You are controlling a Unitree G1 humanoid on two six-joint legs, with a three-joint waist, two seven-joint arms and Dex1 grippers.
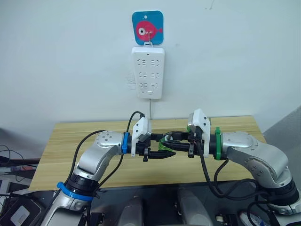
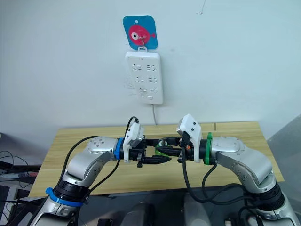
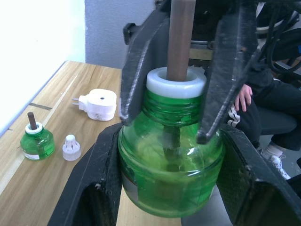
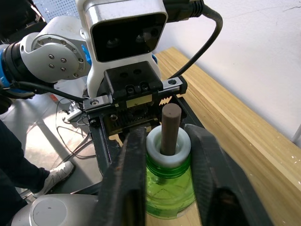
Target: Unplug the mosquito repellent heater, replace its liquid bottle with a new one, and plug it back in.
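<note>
Claws meet above the middle of the wooden tabletop, both pinching one green bottle. The left claw clamps the bottle's round belly between its broad black fingers; the right claw closes its fingers on the threaded neck, just under the white collar. The bottle is clear green plastic, apparently holding some liquid, with a brown wick rod standing up through the collar. On the tabletop near the wall lie the mosquito repellent heater, a white rounded unit resting with its metal prongs sideways, a second green bottle standing upright with its own wick, and just beside that a small white cap. A white power strip hangs on the wall.
</note>
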